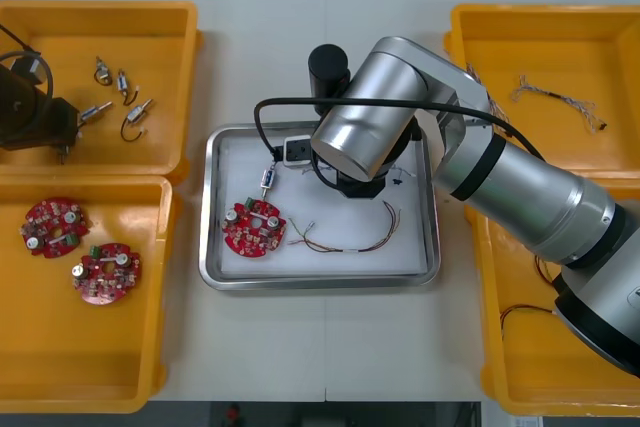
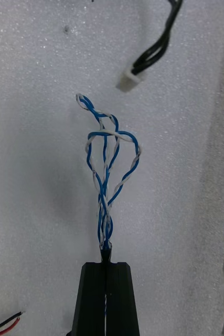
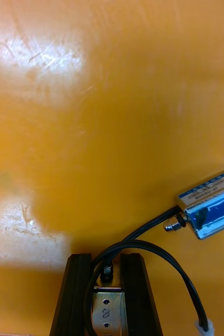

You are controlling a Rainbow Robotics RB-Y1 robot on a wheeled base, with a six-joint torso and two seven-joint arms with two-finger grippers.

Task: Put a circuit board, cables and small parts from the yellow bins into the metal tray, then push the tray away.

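Small metal parts (image 1: 122, 87) lie in a yellow bin (image 1: 170, 27) just beside the left claw (image 3: 107, 261), which is clenched on one small metal part (image 3: 107, 313). A circuit board (image 1: 253, 228) rests in the metal tray (image 1: 215, 247), left of the right claw (image 2: 106, 265). That claw, over the tray's white floor, grasps a twisted blue and white cable (image 2: 109, 152) stretching ahead of its fingertips.

We see the metal tray (image 1: 212, 209) (white inside) holding a round red circuit board (image 1: 253, 228), a curved red and yellow cable (image 1: 356, 245) and a twisted blue and white cable (image 2: 107, 157).
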